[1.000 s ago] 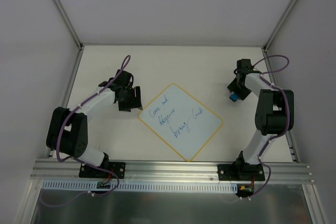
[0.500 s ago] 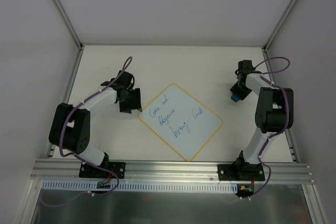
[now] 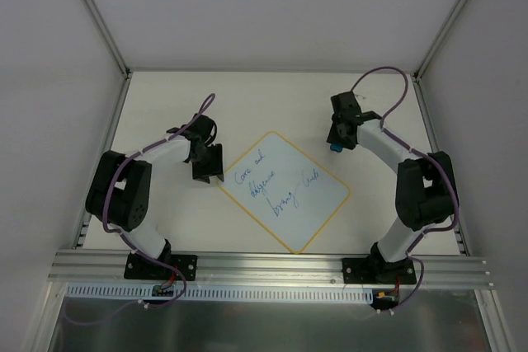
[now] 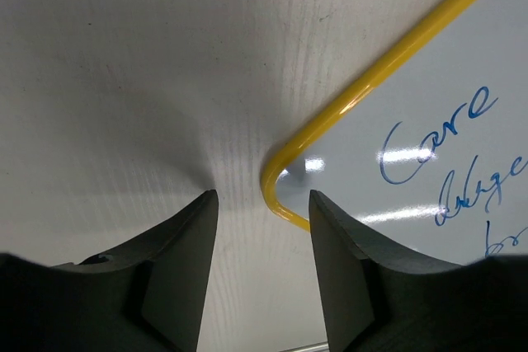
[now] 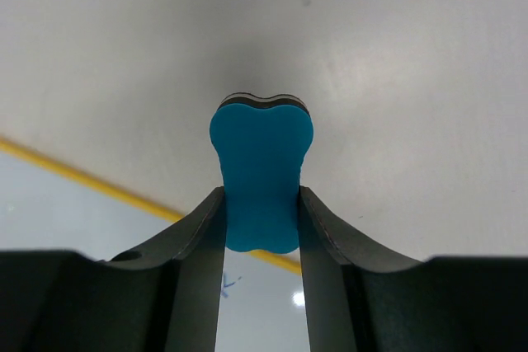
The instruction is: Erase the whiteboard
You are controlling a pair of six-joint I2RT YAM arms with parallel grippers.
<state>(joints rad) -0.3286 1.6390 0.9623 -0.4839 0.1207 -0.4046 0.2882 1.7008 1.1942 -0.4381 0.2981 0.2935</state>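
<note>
The whiteboard (image 3: 285,191) lies turned like a diamond in the middle of the table, with a yellow border and blue handwriting. My left gripper (image 3: 206,172) is open at its left corner. In the left wrist view the rounded corner of the whiteboard (image 4: 429,121) sits between the fingers of the left gripper (image 4: 262,204). My right gripper (image 3: 337,143) is shut on a small blue eraser (image 3: 336,147) just beyond the board's far right edge. In the right wrist view the eraser (image 5: 261,154) is pinched between the fingers of the right gripper (image 5: 261,204), above the table just beyond the whiteboard's edge.
The pale table (image 3: 165,105) is walled by white panels with metal posts (image 3: 95,14) at the back corners. An aluminium rail (image 3: 272,265) runs along the near edge, where both arm bases are bolted.
My right arm has swung left with the eraser, from the right side of the table to the whiteboard's far right edge. My left gripper has shifted slightly toward the board's left corner.
</note>
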